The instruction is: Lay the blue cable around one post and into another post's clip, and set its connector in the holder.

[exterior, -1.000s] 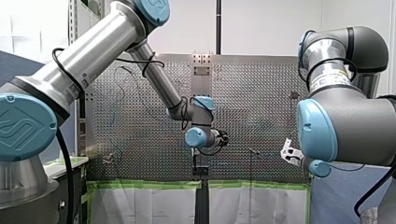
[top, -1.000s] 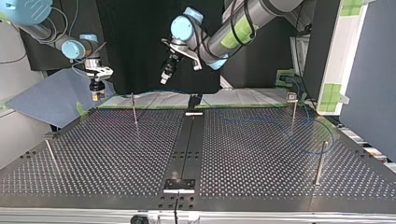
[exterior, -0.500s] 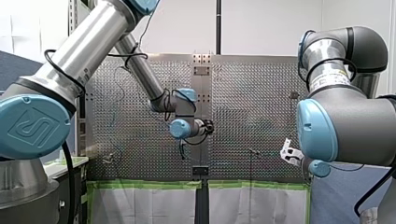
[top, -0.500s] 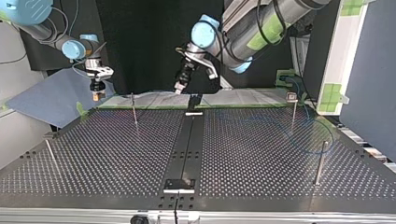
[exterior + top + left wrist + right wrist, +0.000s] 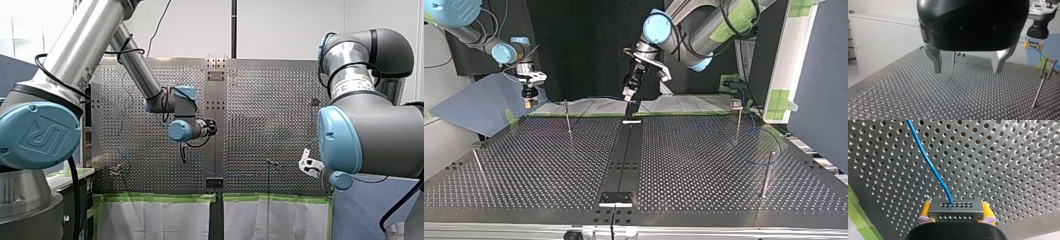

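Observation:
My right gripper is shut on a grey metal connector, its yellow pads on both sides. The blue cable leaves the connector over the perforated plate. In the top view my right gripper hangs above the table's far left corner. From there the cable runs along the far edge and loops at the right. My left gripper is open and holds nothing, its metal fingers above the plate. In the top view it hovers over the black holder.
Thin posts stand on the table: one at the far left, one at the near left, two at the right. A second black holder sits at the near edge of the centre strip.
My left arm has swung toward the top view's right, and its gripper now hangs over the far holder. My right arm has stayed in place with the connector.

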Action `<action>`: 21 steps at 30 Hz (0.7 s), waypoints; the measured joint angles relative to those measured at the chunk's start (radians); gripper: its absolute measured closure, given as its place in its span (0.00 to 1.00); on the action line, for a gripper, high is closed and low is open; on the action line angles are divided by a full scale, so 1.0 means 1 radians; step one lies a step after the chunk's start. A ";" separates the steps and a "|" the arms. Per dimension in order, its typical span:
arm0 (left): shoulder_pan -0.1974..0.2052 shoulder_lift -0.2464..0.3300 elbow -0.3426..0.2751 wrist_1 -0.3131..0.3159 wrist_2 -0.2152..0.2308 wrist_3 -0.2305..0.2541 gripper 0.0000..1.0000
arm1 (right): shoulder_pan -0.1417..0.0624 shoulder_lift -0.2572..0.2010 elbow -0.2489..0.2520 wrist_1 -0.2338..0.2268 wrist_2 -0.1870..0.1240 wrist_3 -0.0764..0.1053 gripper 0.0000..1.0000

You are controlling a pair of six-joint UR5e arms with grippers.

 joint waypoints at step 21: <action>0.006 0.184 -0.184 0.020 -0.004 -0.007 0.01 | 0.010 0.000 0.000 -0.004 0.000 -0.001 0.98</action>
